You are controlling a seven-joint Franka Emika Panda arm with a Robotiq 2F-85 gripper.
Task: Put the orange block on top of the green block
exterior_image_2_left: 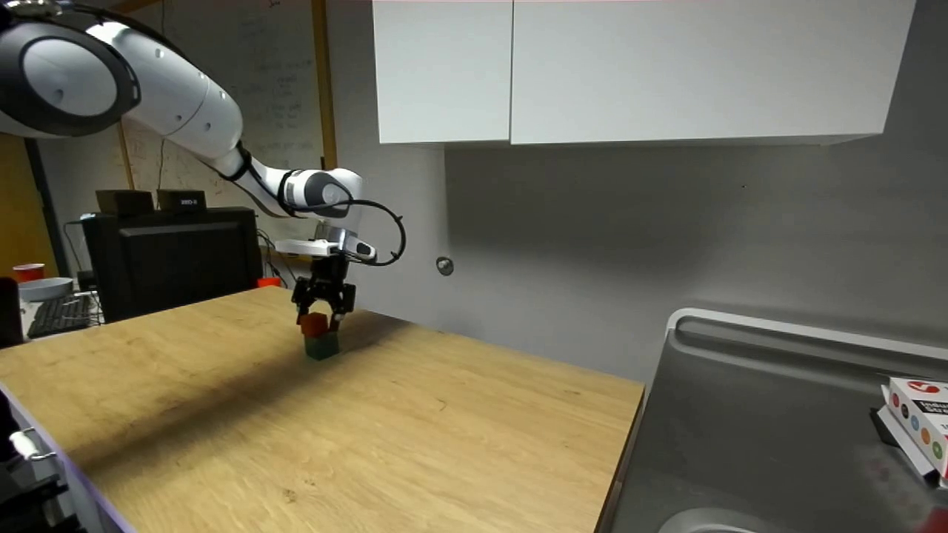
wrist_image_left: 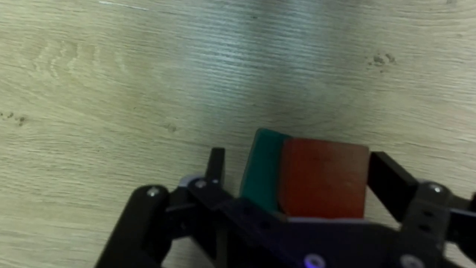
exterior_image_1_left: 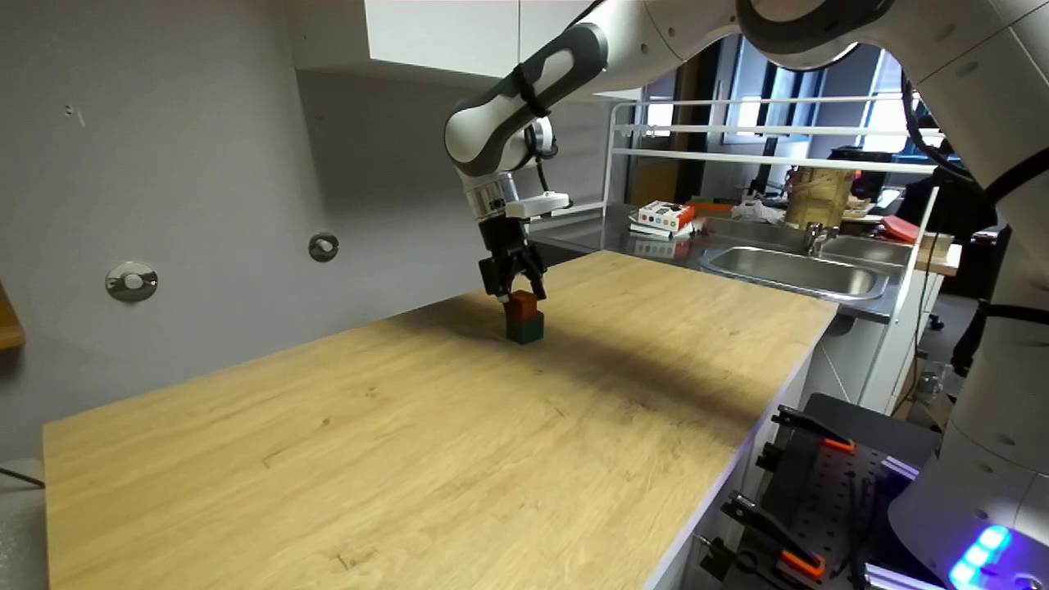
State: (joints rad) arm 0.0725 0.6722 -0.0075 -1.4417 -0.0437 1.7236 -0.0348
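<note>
The jaws stand apart around the orange block (wrist_image_left: 323, 178). In the wrist view the right-hand one is against the block's side or just beside it, I cannot tell which; the left-hand one is clear of it, with a strip of the green block (wrist_image_left: 262, 169) and some bare wood-grained surface (exterior_image_1_left: 393, 492) between. The orange block sits on top of the green block, shifted to one side, so that part of the green top shows along its left in that view. The green block stands on the surface, near the edge along the grey wall (exterior_image_1_left: 205, 188).

Above the jaws, the white arm (exterior_image_2_left: 178, 104) reaches down, a black cable (exterior_image_2_left: 403, 235) looping out at its wrist. Round metal fittings (exterior_image_1_left: 131, 281) are set in the wall, and white wall cabinets (exterior_image_2_left: 696, 66) hang higher up in both exterior views.

Past one end of the surface, in an exterior view, are a steel sink (exterior_image_1_left: 787, 269) with a faucet (exterior_image_1_left: 811, 238) and a white box with coloured dots (exterior_image_1_left: 658, 215). Past another edge are a black monitor (exterior_image_2_left: 185, 266), a keyboard (exterior_image_2_left: 61, 314), a bowl (exterior_image_2_left: 46, 289) and a red cup (exterior_image_2_left: 28, 274).
</note>
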